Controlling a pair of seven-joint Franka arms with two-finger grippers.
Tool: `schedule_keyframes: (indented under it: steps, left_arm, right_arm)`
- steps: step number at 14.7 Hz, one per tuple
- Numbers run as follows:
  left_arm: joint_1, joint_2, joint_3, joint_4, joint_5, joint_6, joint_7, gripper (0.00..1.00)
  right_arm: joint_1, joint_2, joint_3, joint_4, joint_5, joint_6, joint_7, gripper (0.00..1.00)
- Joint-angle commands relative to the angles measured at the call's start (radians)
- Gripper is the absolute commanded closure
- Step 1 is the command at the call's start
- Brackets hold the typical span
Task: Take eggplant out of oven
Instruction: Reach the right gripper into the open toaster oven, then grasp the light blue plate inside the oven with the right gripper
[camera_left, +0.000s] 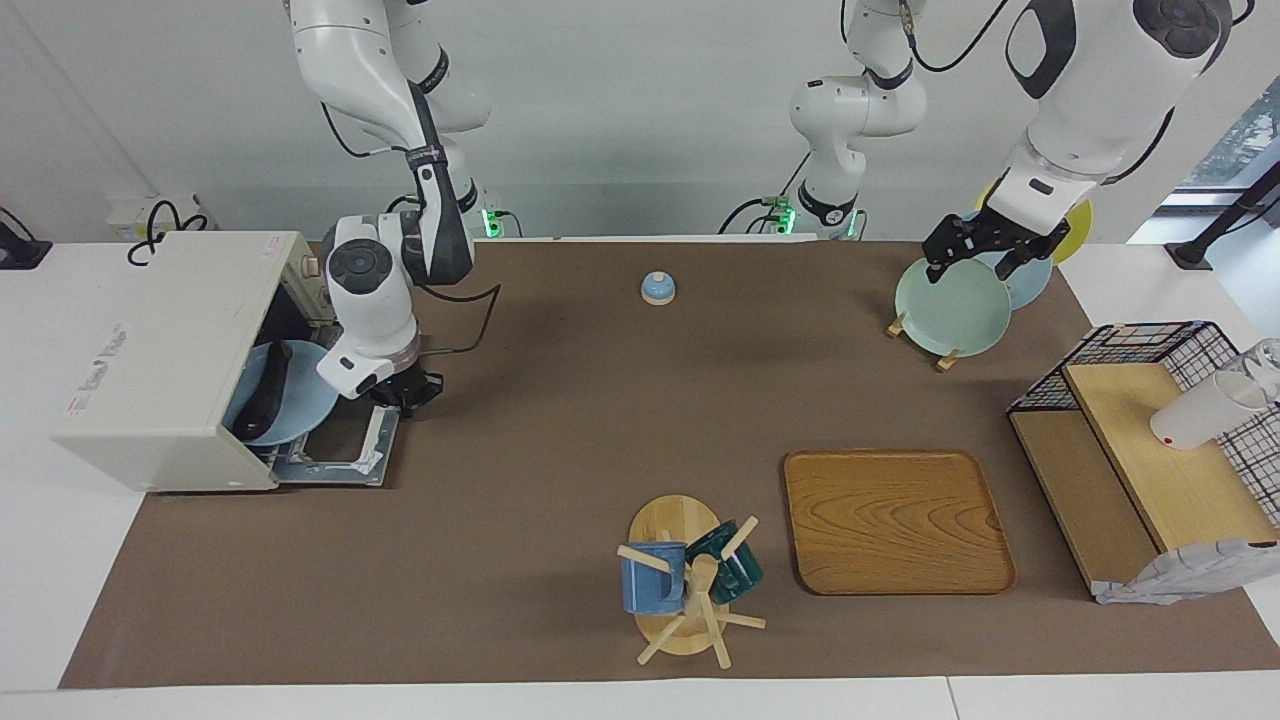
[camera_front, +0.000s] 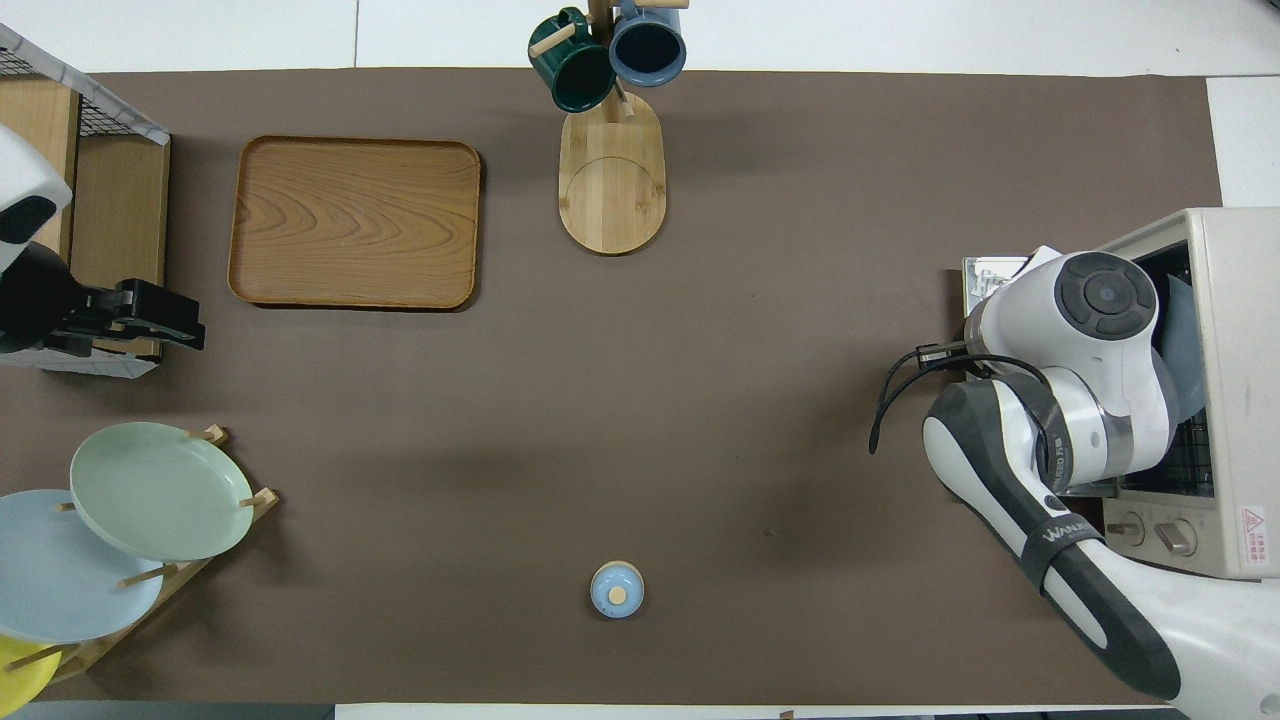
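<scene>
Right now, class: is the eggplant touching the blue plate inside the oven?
Touching. In the facing view the eggplant lies directly on the blue plate in the oven, with no gap between them.

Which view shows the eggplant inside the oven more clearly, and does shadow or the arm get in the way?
Facing view: the eggplant lies dark on a blue plate in the shaded oven, unobstructed. Overhead view: the right arm covers the oven mouth, so the eggplant is hidden; soft arm shadows fall on the brown mat.
</scene>
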Motion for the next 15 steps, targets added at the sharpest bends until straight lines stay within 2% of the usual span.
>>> schedule_keyframes:
  steps: [1, 2, 3, 5, 6, 8, 10, 13, 15]
  left_arm:
    - [0.006, -0.011, -0.003, -0.006, 0.019, -0.002, 0.006, 0.0]
    - [0.006, -0.011, -0.005, -0.006, 0.019, -0.003, 0.006, 0.0]
    - [0.006, -0.011, -0.003, -0.006, 0.019, -0.002, 0.006, 0.0]
    - [0.006, -0.011, -0.003, -0.006, 0.019, -0.003, 0.006, 0.0]
    - [0.006, -0.011, -0.005, -0.005, 0.019, -0.002, 0.006, 0.0]
    - [0.006, -0.011, -0.005, -0.006, 0.019, -0.003, 0.006, 0.0]
    - [0.004, -0.011, -0.005, -0.006, 0.019, -0.005, 0.006, 0.0]
    - [0.006, -0.011, -0.003, -0.006, 0.019, -0.003, 0.004, 0.0]
    - [0.006, -0.011, -0.003, -0.005, 0.019, -0.003, 0.004, 0.0]
  right_arm:
    - [0.056, -0.017, -0.014, 0.02, 0.058, -0.054, 0.044, 1.0]
    - [0.057, -0.032, -0.012, 0.041, 0.057, -0.097, 0.053, 0.99]
    - [0.056, -0.05, -0.014, 0.061, 0.057, -0.149, 0.053, 0.8]
    - [0.034, -0.087, -0.018, 0.101, 0.057, -0.236, 0.04, 0.47]
    - [0.015, -0.107, -0.02, 0.104, 0.052, -0.265, 0.029, 0.39]
    - [-0.044, -0.133, -0.023, 0.104, 0.046, -0.305, -0.052, 0.3]
    - [-0.123, -0.135, -0.021, 0.095, 0.048, -0.316, -0.166, 0.29]
    - [-0.142, -0.135, -0.021, 0.091, 0.049, -0.31, -0.197, 0.31]
    - [-0.138, -0.155, -0.02, 0.046, 0.054, -0.289, -0.188, 0.39]
